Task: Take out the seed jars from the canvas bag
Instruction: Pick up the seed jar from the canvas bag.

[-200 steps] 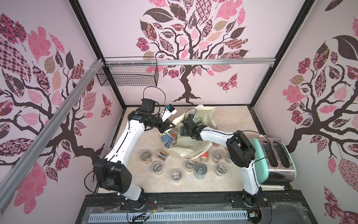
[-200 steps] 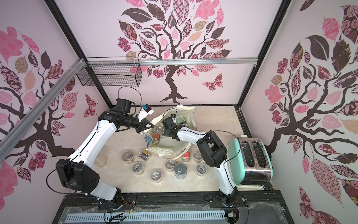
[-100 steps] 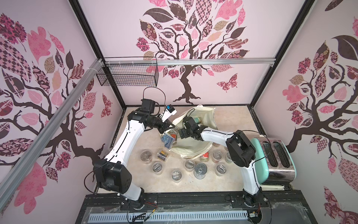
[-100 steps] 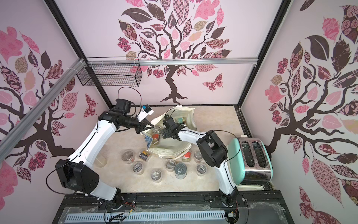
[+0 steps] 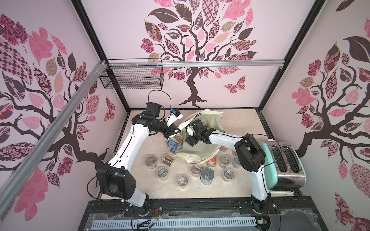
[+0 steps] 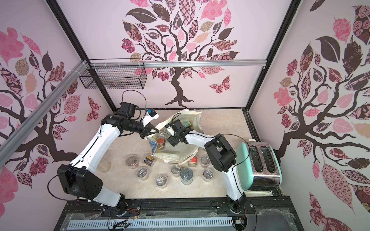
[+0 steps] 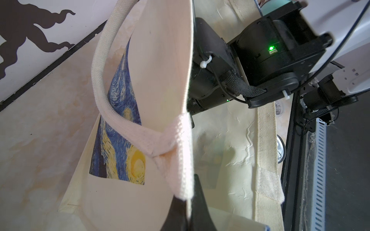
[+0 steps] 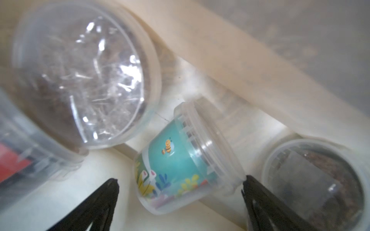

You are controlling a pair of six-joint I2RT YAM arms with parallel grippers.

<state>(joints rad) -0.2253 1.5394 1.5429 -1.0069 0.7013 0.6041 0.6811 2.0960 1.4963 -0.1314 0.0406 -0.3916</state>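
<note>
Reach into the canvas bag (image 5: 202, 149) by the right gripper (image 8: 180, 179): fingers spread wide, nothing pinched, tips down at the bag's cream lining. Directly between those tips, a small clear seed jar with a teal bee-and-flower label (image 8: 186, 158), lying on its side. Long axis skewed across the gap, neither along the closing line nor square to it. Lid rim touching or all but touching one fingertip (image 8: 254, 188); base end slightly apart from the other fingertip (image 8: 108, 190). Outside that second fingertip, a bigger clear-lidded jar (image 8: 80, 76), lid turned toward the wrist camera, and a separate red-labelled jar beside it; outside the first, another seed jar (image 8: 316, 180) close beside. Too blurred for a sure call on contact.

Left gripper (image 7: 189, 215) pressed shut on the bag's rim at the stitched end of the woven handle (image 7: 112, 124), holding that edge up and the mouth open.

By position, the right arm's pick: its fingers astride the teal jar, the left ones tied up with fabric. Probably calls for a slight wrist turn or a deeper reach first, for pads on the curved wall rather than on lid rim and base corner; otherwise a risk of squirting the jar sideways into its neighbour. Several seed jars (image 5: 162, 172) out on the tabletop (image 5: 240, 124); at least four left inside.
</note>
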